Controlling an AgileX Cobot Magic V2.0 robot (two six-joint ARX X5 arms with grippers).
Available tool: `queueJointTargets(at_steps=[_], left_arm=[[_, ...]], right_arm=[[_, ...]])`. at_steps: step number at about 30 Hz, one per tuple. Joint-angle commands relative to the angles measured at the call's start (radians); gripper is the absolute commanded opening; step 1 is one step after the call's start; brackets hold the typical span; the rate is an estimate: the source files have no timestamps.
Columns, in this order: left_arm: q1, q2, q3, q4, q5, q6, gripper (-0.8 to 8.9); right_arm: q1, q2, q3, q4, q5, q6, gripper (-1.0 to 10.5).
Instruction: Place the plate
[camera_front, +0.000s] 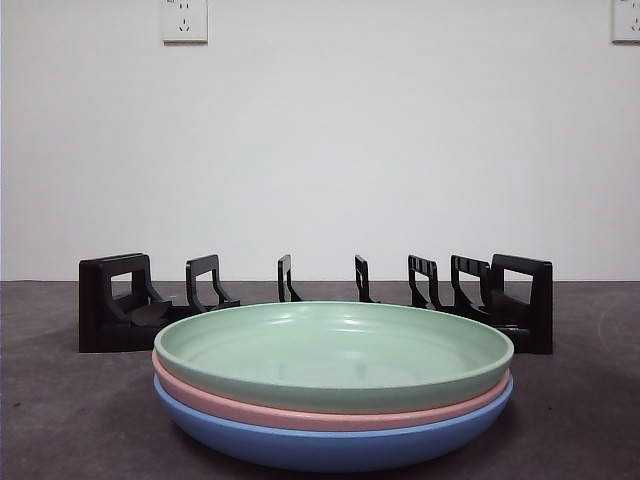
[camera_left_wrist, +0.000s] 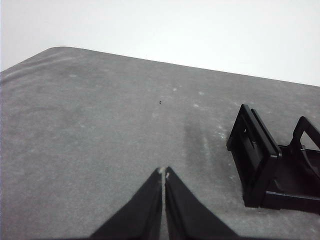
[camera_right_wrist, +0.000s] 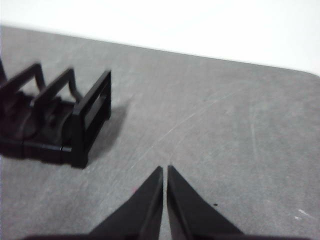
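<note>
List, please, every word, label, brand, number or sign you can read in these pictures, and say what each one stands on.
None: no readable text appears in any view.
Green plate, pink plate and blue plate: plain, no print visible.
Black rack: no label visible.
Wall sockets: only slot holes; any marking is too small to read.
Left gripper and right gripper: no markings visible.

No readable text, label, brand, number or sign shows anywhere. The wall outlets (camera_front: 184, 20) carry only socket holes, and the plates (camera_front: 335, 385) and black rack (camera_front: 125, 300) bear no markings I can make out.
</note>
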Motion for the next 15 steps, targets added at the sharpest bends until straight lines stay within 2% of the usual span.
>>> queueJointTargets(at_steps=[1, 15], left_arm=[[0.0, -0.001, -0.02, 0.01, 0.004, 0.014, 0.08], [0.001, -0.001, -0.02, 0.011, 0.004, 0.014, 0.08]], right_arm=[[0.0, 0.003, -0.005, -0.013, 0.001, 0.034, 0.1], [-0.001, 0.003, -0.005, 0.007, 0.002, 0.026, 0.1]])
